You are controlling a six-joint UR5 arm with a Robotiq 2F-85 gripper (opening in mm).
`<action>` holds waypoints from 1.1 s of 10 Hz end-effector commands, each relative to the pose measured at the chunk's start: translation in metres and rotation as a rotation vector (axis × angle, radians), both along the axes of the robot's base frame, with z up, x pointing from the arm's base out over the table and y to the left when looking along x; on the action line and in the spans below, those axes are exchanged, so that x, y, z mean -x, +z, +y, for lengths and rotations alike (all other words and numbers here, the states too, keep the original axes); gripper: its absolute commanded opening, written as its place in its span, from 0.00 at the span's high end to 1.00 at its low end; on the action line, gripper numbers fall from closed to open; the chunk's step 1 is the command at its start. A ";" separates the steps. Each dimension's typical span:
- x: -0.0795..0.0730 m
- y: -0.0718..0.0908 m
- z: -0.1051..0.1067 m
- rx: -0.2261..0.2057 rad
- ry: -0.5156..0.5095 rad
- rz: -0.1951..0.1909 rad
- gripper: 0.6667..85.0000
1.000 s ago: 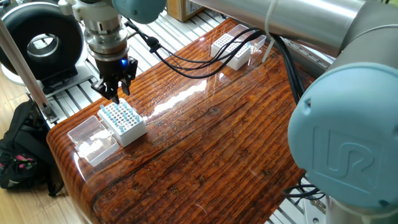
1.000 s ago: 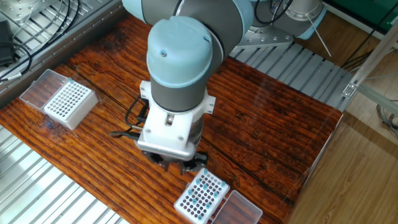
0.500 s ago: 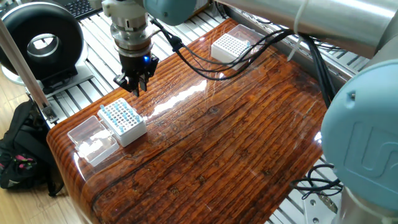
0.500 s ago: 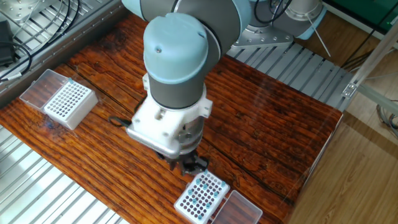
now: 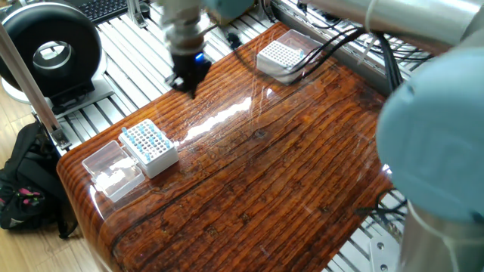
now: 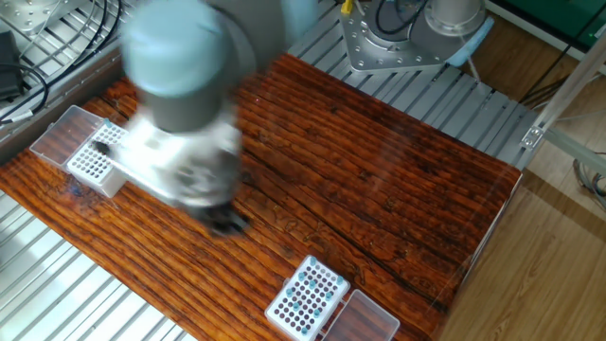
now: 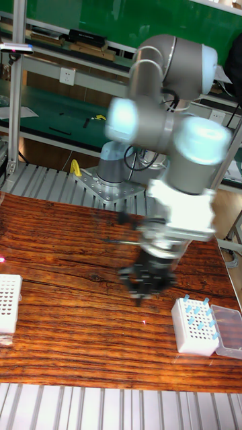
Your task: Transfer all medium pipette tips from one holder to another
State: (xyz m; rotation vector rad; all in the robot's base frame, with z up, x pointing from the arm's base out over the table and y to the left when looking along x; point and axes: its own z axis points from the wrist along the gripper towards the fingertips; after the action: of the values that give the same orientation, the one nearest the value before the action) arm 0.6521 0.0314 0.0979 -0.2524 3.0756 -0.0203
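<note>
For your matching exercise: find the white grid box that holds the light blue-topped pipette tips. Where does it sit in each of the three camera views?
One fixed view: the white grid box with light blue-topped pipette tips sits at lower left.
The other fixed view: the box is at bottom centre.
Tall fixed view: the box is at lower right.
Shared landmark: the clear plastic lid lying right beside the box.

Glossy wood-grain worktop [image 5: 287, 189] on ribbed aluminium frame [image 6: 114, 303]. Pale wood floor [image 6: 559, 246] at right. Green wall [image 7: 101, 20] upper frame, shelf [image 7: 60, 64] below (wall socket [image 7: 67, 76] underneath). Black bag [image 5: 26, 189] on floor, lower left.
</note>
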 end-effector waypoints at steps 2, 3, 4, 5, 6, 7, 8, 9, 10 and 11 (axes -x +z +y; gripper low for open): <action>0.009 0.013 -0.130 0.027 0.156 0.009 0.85; 0.016 0.011 -0.153 0.048 0.191 -0.012 0.85; 0.022 0.009 -0.168 0.065 0.214 -0.025 0.82; 0.023 0.010 -0.171 0.067 0.227 -0.026 0.80; 0.025 0.010 -0.163 0.034 0.227 -0.018 0.74; 0.030 0.010 -0.152 -0.010 0.190 -0.005 0.70; 0.032 0.010 -0.145 -0.041 0.121 0.001 0.68; 0.029 0.010 -0.145 -0.047 0.043 -0.010 0.68; 0.023 0.010 -0.148 -0.040 -0.015 -0.031 0.67; 0.018 0.010 -0.146 -0.040 -0.030 -0.058 0.62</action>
State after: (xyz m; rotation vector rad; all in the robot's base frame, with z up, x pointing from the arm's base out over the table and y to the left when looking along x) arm 0.6277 -0.1164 0.1063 -0.3523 3.0447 -0.0017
